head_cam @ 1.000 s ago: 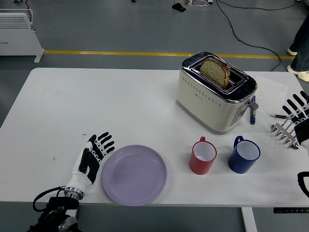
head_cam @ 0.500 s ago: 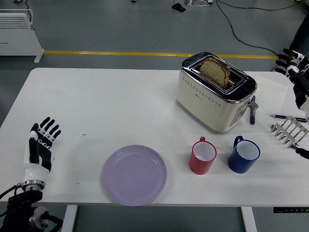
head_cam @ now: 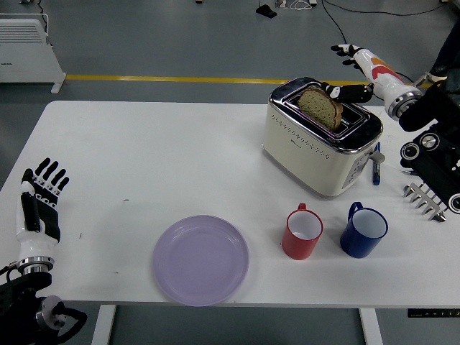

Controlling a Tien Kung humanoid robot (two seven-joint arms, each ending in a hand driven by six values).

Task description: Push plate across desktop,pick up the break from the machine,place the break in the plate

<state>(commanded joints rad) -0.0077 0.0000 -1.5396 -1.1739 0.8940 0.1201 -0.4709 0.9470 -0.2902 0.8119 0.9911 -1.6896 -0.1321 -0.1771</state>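
My right hand (head_cam: 359, 68) is up over the far right of the worktop (head_cam: 144, 151), just beyond the toaster (head_cam: 320, 136), its fingers (head_cam: 343, 92) spread and holding nothing; the lower ones point at the bread (head_cam: 320, 106) and come close to its crust, though I cannot tell whether they touch it. The bread stands upright in the toaster's slot, its rounded top showing above the chrome. My left hand (head_cam: 39, 205) sits at the worktop's left edge, well away from everything, palm flat with the fingers straight, a little apart, and empty. The plate (head_cam: 200, 259), pale purple, lies near the worktop's front edge, left of centre, with nothing on it. To its right stands a red mug (head_cam: 301, 232), and just beside that a blue mug (head_cam: 363, 231), both upright in front of the toaster, handles turned toward the far side. A blue pen (head_cam: 376, 165) lies close by the toaster's right end, next to its lever. Farther right, near the worktop's edge, a metal rack (head_cam: 425, 200) rests partly under my right forearm. Beyond the worktop a yellow line (head_cam: 165, 78) runs across the grey floor, and a white heater (head_cam: 25, 49) stands at the far left.
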